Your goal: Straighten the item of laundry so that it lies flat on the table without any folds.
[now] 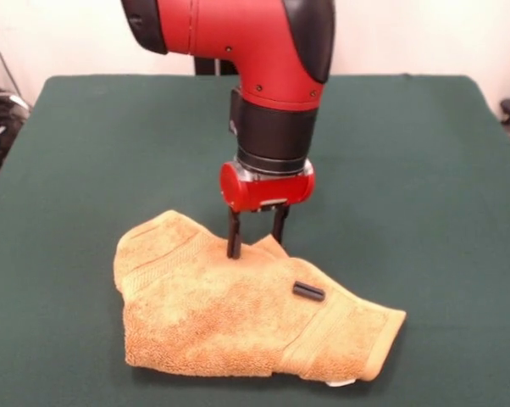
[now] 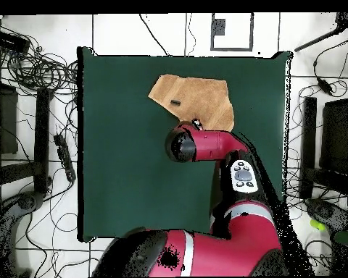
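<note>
Green table [image 1: 424, 170] holds crumpled towel [image 1: 238, 322], gripper [image 1: 257, 242] at its far edge.

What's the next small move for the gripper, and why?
Probably close the gripper on the raised fold: its open fingers straddle a peak at the towel's far edge, and the towel is folded over itself on the table. Gripping comes before pulling it flat.

Fluffy terry towel [image 1: 238, 318], matt felt table [image 1: 94, 153]
</note>
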